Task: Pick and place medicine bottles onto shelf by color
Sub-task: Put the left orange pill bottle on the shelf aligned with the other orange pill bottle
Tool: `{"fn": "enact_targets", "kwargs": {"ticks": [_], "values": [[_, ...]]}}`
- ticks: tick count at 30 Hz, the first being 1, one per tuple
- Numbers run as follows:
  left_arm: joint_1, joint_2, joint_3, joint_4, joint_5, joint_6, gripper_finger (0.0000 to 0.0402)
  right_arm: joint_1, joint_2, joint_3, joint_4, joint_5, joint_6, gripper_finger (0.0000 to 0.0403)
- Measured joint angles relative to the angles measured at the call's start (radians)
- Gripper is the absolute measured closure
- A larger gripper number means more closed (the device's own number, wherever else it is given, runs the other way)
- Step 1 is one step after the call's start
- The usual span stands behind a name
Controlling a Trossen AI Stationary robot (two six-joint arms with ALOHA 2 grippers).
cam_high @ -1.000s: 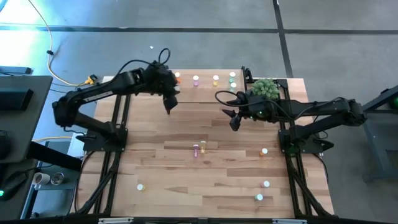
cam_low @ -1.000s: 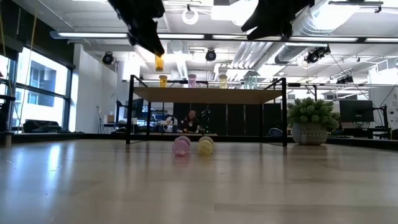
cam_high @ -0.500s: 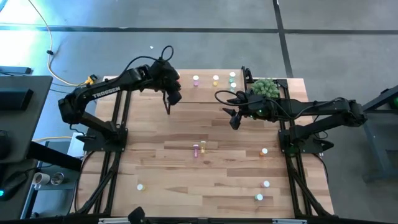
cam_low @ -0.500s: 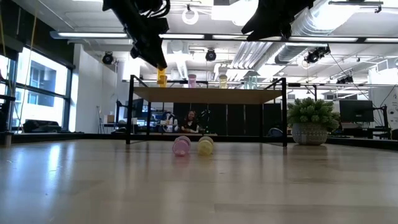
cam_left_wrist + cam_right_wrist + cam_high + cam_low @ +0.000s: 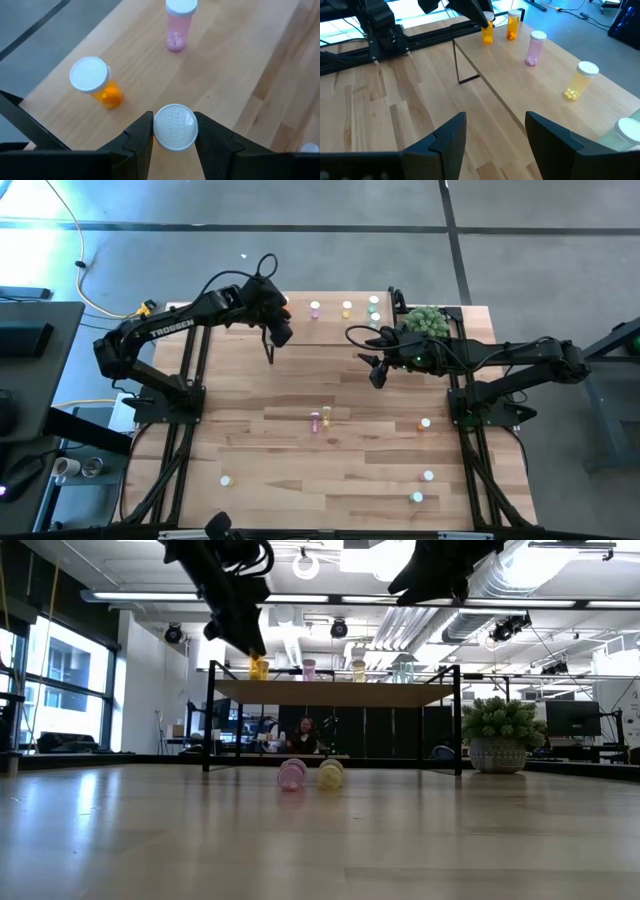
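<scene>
My left gripper (image 5: 175,131) is shut on an orange medicine bottle (image 5: 259,667) over the left end of the shelf (image 5: 335,692). A second orange bottle (image 5: 95,82) and a pink bottle (image 5: 177,25) stand on the shelf beside it. A yellow bottle (image 5: 580,80) and a green bottle (image 5: 626,131) stand farther along the board. My right gripper (image 5: 495,131) is open and empty, above the table in front of the shelf's right end (image 5: 377,373). A pink bottle (image 5: 291,774) and a yellow bottle (image 5: 331,773) lie on their sides at mid-table. My left gripper pinches the orange bottle's white cap (image 5: 175,126) between its two fingers, one on each side of the cap. The fingers come from above, pointing down. The bottle hangs upright below them, its bottom at the shelf board; whether it rests there I cannot tell.
Several more bottles stand on the table's near part: one near left (image 5: 227,479), one at the right (image 5: 424,423), two near right (image 5: 428,476) (image 5: 416,498). A small green plant (image 5: 427,322) stands by the shelf's right end. A person shows beyond the table (image 5: 305,732).
My left gripper has moved a little toward the table's far edge and down, lowering the orange bottle from above the shelf to the board's left end beside the other orange bottle. It has stayed shut on the cap.
</scene>
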Motion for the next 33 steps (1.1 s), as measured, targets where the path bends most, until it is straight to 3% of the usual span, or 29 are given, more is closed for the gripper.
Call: {"fn": "enact_targets", "kwargs": {"ticks": [33], "values": [[0.0,0.013,0.0,0.001,-0.024,-0.1,0.028,0.0,0.0,0.0,-0.001,0.0,0.001,0.0208]]}}
